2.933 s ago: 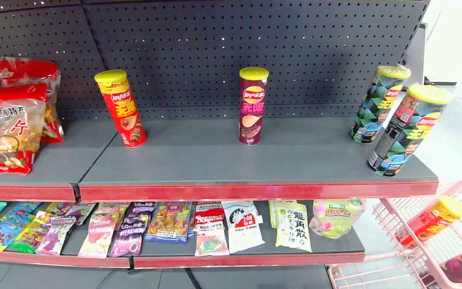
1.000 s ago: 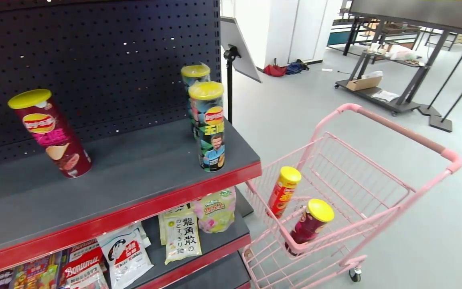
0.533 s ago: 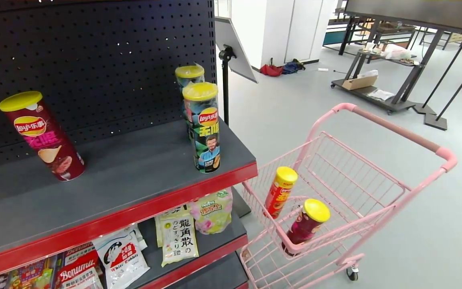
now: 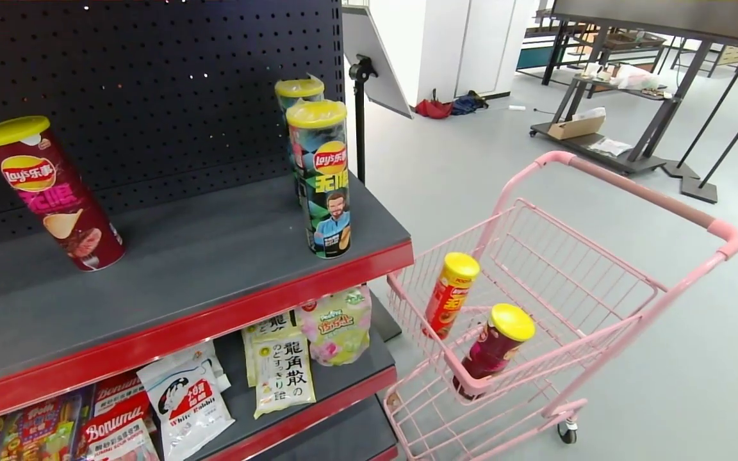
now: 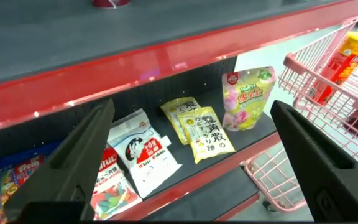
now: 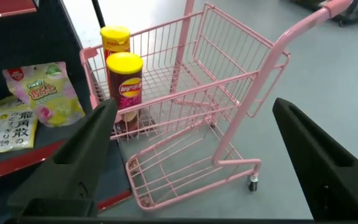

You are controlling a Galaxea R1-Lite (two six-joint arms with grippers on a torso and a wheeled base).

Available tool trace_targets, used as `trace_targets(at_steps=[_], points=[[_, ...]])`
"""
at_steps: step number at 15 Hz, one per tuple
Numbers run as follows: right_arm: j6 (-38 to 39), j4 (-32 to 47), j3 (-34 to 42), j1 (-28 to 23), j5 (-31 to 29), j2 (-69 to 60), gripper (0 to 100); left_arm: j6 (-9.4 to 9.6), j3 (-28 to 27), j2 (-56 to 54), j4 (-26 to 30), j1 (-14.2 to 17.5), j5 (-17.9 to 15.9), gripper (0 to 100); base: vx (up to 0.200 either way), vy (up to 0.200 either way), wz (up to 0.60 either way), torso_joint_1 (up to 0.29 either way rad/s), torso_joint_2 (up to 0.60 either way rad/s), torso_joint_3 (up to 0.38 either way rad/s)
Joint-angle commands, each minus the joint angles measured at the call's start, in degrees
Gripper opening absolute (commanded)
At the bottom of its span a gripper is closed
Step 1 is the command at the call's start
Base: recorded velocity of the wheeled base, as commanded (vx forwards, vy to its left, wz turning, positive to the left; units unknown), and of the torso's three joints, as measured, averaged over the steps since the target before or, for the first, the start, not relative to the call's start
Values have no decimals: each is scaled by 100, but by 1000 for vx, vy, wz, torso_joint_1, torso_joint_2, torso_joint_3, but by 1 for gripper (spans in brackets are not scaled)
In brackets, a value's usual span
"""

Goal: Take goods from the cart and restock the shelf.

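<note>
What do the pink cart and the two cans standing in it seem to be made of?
Pink cart: likely painted or coated metal wire, judging by its thin grid and glossy tube handle. Red can and maroon can: probably printed cardboard tubes with a smooth sheen; their yellow lids look like plastic.

My left gripper (image 5: 192, 107): both fingers (image 5: 73, 165) spread wide with nothing between them, hanging in front of the shelves.
Upper shelf (image 5: 166, 53): grey board with a red front edge.
Lower shelf (image 5: 241, 140): snack bags lie on it. There is a white bag (image 5: 143, 154), a pale yellow bag (image 5: 207, 132), and a pink-green pouch (image 5: 247, 98) at the end nearest the cart.
Cart (image 5: 303, 65): pink wire, just beside that shelf end. A red can (image 5: 347, 55) with a yellow lid leans inside.
</note>
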Motion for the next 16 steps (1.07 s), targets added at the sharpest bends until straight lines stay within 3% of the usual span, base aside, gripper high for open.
trace_targets(at_steps=[1, 9, 13, 14, 15, 16], points=[[-3, -4, 0, 1, -2, 2, 100, -1, 0, 5, -2, 2, 1, 100, 0, 0, 0, -144, 378, 232], [-29, -4, 0, 1, 25, 2, 100, -1, 0, 5, -2, 2, 1, 100, 0, 0, 0, -176, 514, 337], [120, -30, 0, -7, 33, 2, 100, -1, 0, 5, 6, 2, 1, 100, 0, 0, 0, -52, 179, 116], [164, -65, -483, 72, 288, 292, 100, -1, 0, 5, 6, 2, 1, 100, 0, 0, 0, 0, 0, 0], [454, 14, -1793, 195, 341, 1875, 100, -1, 0, 5, -2, 2, 1, 100, 0, 0, 0, 0, 0, 0], [735, -92, -2294, 230, 323, 2762, 100, -1, 0, 5, -2, 2, 1, 100, 0, 0, 0, 0, 0, 0]])
